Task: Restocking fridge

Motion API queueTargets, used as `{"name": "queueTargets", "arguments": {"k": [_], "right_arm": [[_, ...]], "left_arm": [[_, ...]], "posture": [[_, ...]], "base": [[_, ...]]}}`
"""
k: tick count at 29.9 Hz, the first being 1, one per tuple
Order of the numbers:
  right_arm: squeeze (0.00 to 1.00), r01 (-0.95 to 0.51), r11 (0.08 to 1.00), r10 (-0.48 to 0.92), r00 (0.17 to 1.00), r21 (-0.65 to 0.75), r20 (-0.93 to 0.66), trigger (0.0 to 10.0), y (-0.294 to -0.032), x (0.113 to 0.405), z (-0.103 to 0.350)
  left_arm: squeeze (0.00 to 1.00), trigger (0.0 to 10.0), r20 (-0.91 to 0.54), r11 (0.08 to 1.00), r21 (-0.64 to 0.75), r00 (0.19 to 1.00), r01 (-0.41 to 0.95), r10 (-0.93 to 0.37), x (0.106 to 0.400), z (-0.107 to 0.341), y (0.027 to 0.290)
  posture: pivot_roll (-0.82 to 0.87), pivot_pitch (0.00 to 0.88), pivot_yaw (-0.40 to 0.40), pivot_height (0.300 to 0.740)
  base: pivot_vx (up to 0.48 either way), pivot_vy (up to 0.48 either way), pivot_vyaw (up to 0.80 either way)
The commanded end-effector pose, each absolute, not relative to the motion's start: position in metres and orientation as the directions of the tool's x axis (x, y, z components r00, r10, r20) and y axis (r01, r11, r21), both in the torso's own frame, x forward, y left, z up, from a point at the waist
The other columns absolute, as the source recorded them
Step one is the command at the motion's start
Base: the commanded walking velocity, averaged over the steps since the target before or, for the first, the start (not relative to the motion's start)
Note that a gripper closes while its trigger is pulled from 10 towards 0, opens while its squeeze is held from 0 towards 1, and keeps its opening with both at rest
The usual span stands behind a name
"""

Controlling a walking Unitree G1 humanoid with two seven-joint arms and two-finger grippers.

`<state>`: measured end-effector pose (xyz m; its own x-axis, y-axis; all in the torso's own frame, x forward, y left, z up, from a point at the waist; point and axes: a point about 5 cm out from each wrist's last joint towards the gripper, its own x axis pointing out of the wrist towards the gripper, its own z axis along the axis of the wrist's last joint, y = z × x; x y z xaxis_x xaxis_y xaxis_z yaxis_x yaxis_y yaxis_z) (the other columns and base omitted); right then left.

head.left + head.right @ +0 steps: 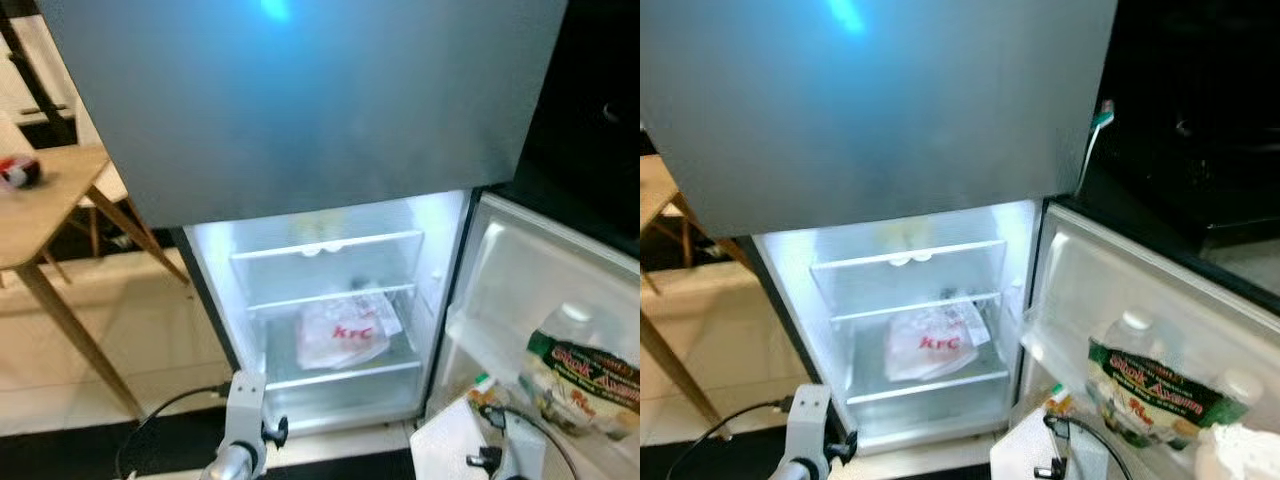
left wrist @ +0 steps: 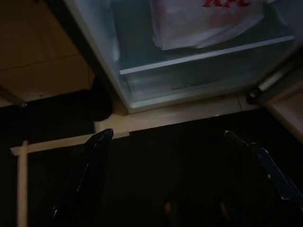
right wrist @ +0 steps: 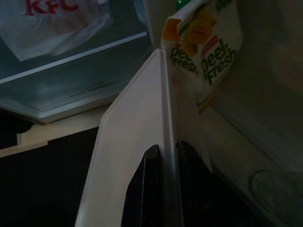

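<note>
The fridge point(image 1: 330, 300) is standing with its lower door point(image 1: 540, 290) swung open, lit inside, and a white KFC bag point(image 1: 342, 335) is lying on the lowest glass shelf point(image 1: 335, 297). The right tool point(image 3: 165, 189) is pinching a flat white carton or panel point(image 3: 137, 142) edge-on, its 2 black fingers pressed against either face, down by the door bin point(image 1: 560, 440) where a labelled bottle point(image 1: 585, 380) and a Peel Fresh juice pack point(image 3: 206, 47) are already sitting. The left tool point(image 2: 184, 165) is hanging low before the fridge base with its fingers spread wide and nothing between them.

To do this step well, I judge the right arm should be keeping the white item upright, lifting it clear of the bin wall and steering it onto a free shelf beside the bag without nudging the bottle.

What the white item really is stays unclear, since no label is showing and its lower part is cut off. The top shelf's contents are washed out by glare.
</note>
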<state>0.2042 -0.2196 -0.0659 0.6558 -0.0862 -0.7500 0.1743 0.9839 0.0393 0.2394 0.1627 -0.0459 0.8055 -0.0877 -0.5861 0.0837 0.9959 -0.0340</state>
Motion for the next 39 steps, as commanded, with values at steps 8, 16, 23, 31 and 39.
{"name": "queueTargets", "arguments": {"k": [8, 16, 23, 31, 39], "right_arm": [[0.0, 0.174, 0.983, -0.082, 0.672, 0.05, -0.736, 10.0, -0.2174, 0.2068, -0.0643], [0.0, 0.169, 0.985, -0.081, 0.67, 0.045, -0.738, 10.0, -0.218, 0.2062, -0.0646], [0.0, 0.17, 0.985, -0.084, 0.669, 0.042, -0.738, 10.0, -0.2185, 0.206, -0.0645], [0.0, 0.171, 0.984, -0.087, 0.671, 0.039, -0.736, 10.0, -0.2188, 0.206, -0.0644], [0.0, 0.172, 0.984, -0.086, 0.672, 0.042, -0.736, 10.0, -0.2187, 0.2062, -0.0643]], "left_arm": [[0.0, 10.0, -0.597, 0.996, -0.038, 0.797, 0.08, -0.087, 0.2358, -0.0482, 0.1657], [0.0, 10.0, -0.593, 0.992, 0.02, 0.8, 0.121, -0.085, 0.2371, -0.0472, 0.1644], [0.0, 10.0, -0.586, 0.991, 0.028, 0.805, 0.133, -0.091, 0.2384, -0.046, 0.1636], [0.0, 10.0, -0.604, 0.986, 0.025, 0.789, 0.164, -0.116, 0.2371, -0.048, 0.1587], [0.0, 10.0, -0.6, 0.986, 0.024, 0.792, 0.163, -0.116, 0.2384, -0.0471, 0.1577]], "posture": [[-0.08, 0.029, 0.028, 0.74], [-0.08, 0.031, 0.027, 0.74], [-0.08, 0.036, 0.029, 0.74], [-0.08, 0.038, 0.031, 0.74], [-0.08, 0.041, 0.032, 0.74]], "base": [[0.0, 0.462, 0.0], [0.0, 0.042, 0.0], [0.0, 0.0, 0.0], [0.0, 0.0, 0.0], [0.0, -0.469, 0.0]]}}
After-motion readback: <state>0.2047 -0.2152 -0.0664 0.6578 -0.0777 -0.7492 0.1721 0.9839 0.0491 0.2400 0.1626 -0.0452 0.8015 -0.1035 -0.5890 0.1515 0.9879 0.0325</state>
